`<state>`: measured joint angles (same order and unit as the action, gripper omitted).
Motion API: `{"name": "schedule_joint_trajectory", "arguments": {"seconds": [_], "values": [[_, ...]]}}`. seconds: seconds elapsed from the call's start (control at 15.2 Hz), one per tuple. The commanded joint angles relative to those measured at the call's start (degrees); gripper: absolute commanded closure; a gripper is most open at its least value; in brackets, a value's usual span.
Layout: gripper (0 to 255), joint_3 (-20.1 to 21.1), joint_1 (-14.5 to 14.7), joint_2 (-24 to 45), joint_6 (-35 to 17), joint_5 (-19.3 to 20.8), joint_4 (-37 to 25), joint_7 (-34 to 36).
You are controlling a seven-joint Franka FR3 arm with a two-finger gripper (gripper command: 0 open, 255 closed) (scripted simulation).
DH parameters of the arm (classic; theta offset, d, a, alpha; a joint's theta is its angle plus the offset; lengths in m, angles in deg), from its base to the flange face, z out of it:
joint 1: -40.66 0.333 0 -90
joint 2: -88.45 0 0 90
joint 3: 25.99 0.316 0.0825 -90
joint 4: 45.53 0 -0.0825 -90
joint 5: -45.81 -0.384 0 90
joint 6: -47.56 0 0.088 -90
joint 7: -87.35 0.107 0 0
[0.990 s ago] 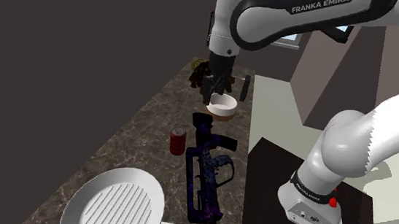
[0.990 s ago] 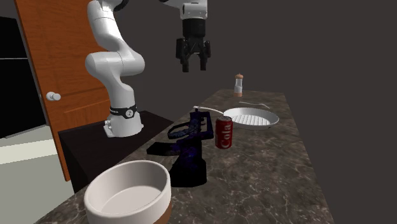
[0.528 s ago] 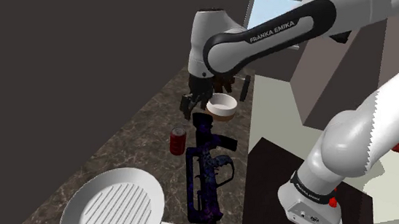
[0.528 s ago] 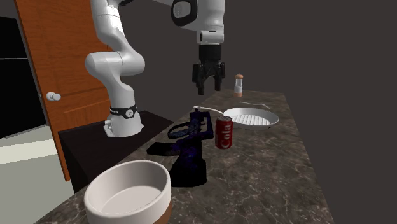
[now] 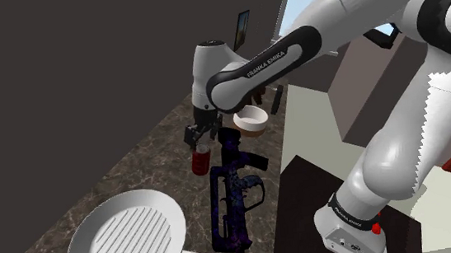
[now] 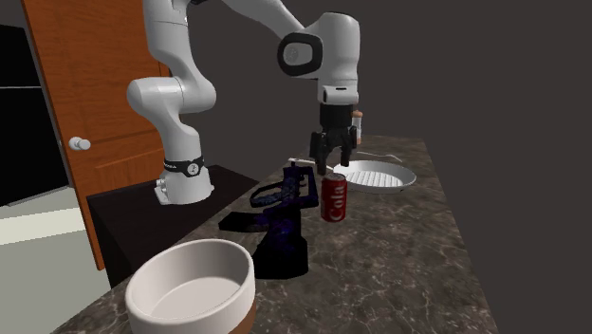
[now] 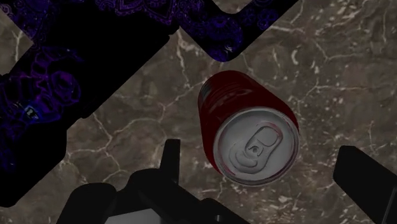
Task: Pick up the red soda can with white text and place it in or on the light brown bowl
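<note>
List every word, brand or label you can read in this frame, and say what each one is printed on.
"FRANKA EMIKA": white letters on the dark band of the arm, in the shoulder view.
"Cola": white letters on the side of the red can, in the second exterior view.
Small white marks on the black ring at the foot of the arm: too small to read.

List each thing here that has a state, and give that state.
red soda can: upright on the counter, not gripped.
gripper: open, just above the can, fingers clear of it.
bowl: upright, empty.
grill pan: right way up, empty.
</note>
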<state>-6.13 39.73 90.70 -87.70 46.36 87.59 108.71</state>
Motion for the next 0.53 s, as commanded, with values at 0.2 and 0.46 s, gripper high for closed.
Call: {"name": "schedule_joint_trajectory", "arguments": {"seconds": [0.2,0.46], "values": [[0,-0.2,0.2,3.9,-3.8,2.0,0.1,1.6],[0,-0.4,0.4,5.5,-5.7,2.9,0.5,2.3]]}}
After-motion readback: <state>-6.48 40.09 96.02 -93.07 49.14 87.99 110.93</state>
